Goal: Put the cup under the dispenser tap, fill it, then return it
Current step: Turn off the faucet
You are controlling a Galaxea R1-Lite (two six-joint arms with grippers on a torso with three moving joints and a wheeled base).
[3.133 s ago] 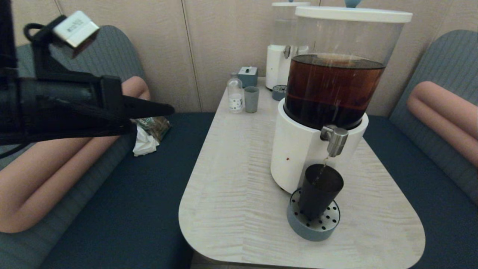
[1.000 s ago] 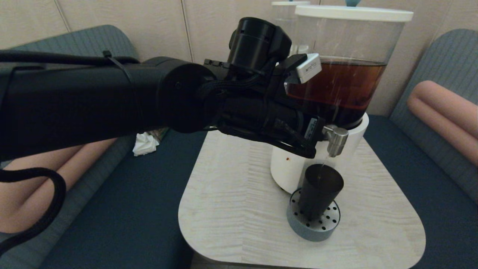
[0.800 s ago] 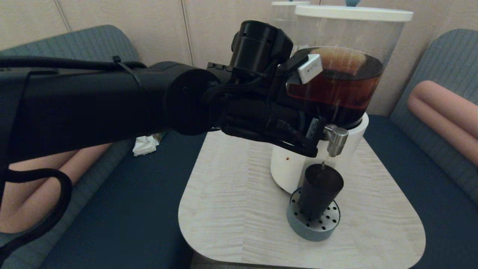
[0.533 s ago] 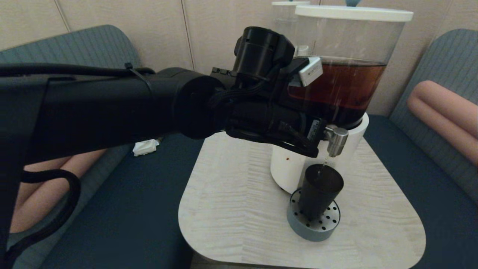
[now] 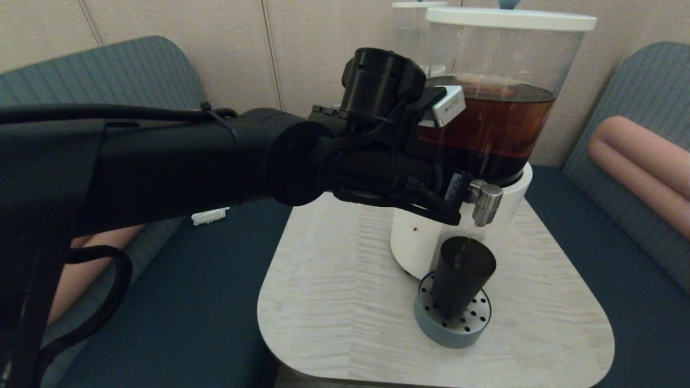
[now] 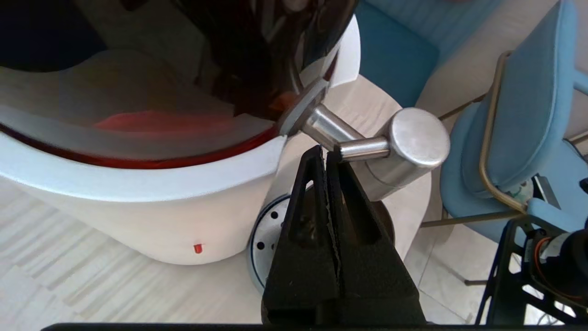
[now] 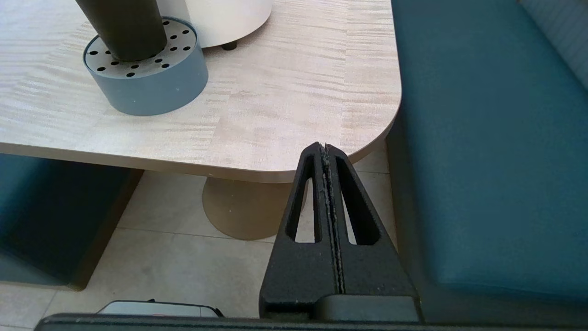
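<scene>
The dark cup (image 5: 462, 277) stands upright on the round grey perforated drip tray (image 5: 452, 326), directly beneath the steel dispenser tap (image 5: 485, 202). A thin brown trickle seems to fall from the tap into it. My left gripper (image 5: 458, 213) reaches in from the left and is shut. In the left wrist view its tips (image 6: 325, 154) touch the short steel rod on the side of the tap (image 6: 415, 140), and the fingers hide most of the cup. My right gripper (image 7: 325, 148) is shut and holds nothing. It hangs low off the table's front right corner, away from the cup (image 7: 124, 27).
The big dispenser (image 5: 485, 124) with brown liquid stands on the pale wooden table (image 5: 334, 280). A second clear dispenser (image 5: 418, 27) stands behind it, partly hidden by my arm. Dark blue benches (image 5: 178, 312) flank the table, and a white crumpled scrap (image 5: 209, 216) lies on the left one.
The left arm swung in from the far left to the tap. Over the last second it sank slightly while staying at the tap. The brown liquid sloshes; the cup has not moved.
</scene>
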